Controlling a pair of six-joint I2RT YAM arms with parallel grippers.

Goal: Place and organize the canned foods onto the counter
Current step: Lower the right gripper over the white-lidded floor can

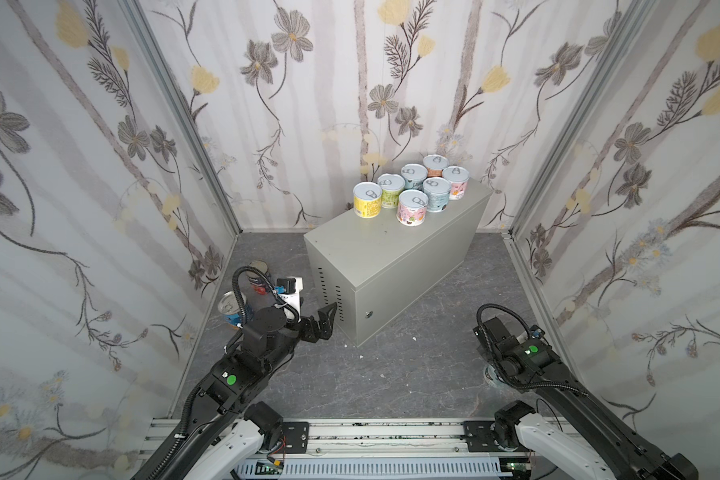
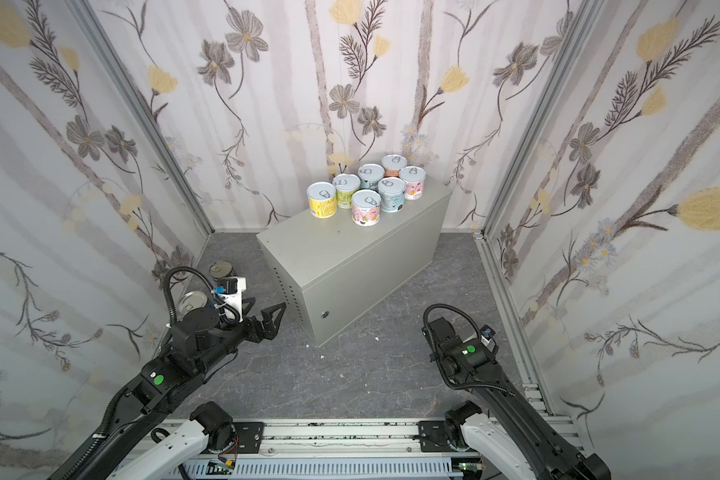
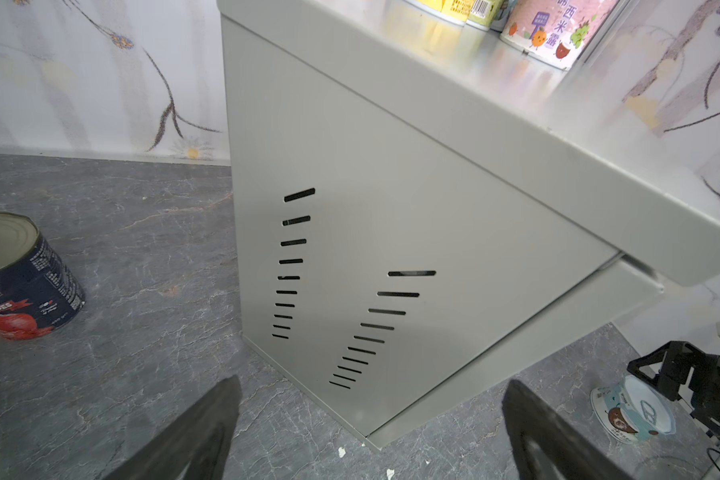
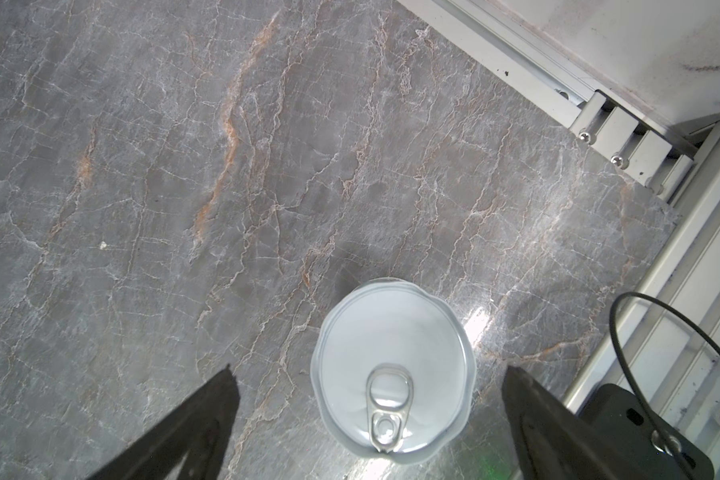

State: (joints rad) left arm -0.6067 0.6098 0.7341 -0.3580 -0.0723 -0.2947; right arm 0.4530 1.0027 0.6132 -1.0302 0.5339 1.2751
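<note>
The counter (image 1: 391, 253) (image 2: 350, 249) is a grey-beige cabinet standing askew on the floor. Several short pastel cans (image 1: 412, 189) cluster on its far end. On the floor at the left stand two taller cans, one blue (image 1: 230, 309) and one navy-red (image 1: 260, 276) (image 3: 21, 282). My left gripper (image 1: 326, 319) (image 3: 371, 399) is open and empty, facing the counter's vented end. My right gripper (image 4: 369, 374) hangs open, straddling a white pull-tab lid of a short can (image 4: 391, 374) (image 3: 628, 411) on the floor. That can is mostly hidden under the right arm in both top views.
Floral walls close in the left, back and right sides. An aluminium frame rail (image 4: 682, 232) runs close beside the right gripper. The front rail (image 1: 371, 432) carries both arm bases. White crumbs (image 1: 360, 356) lie on the dark marbled floor (image 1: 391, 374).
</note>
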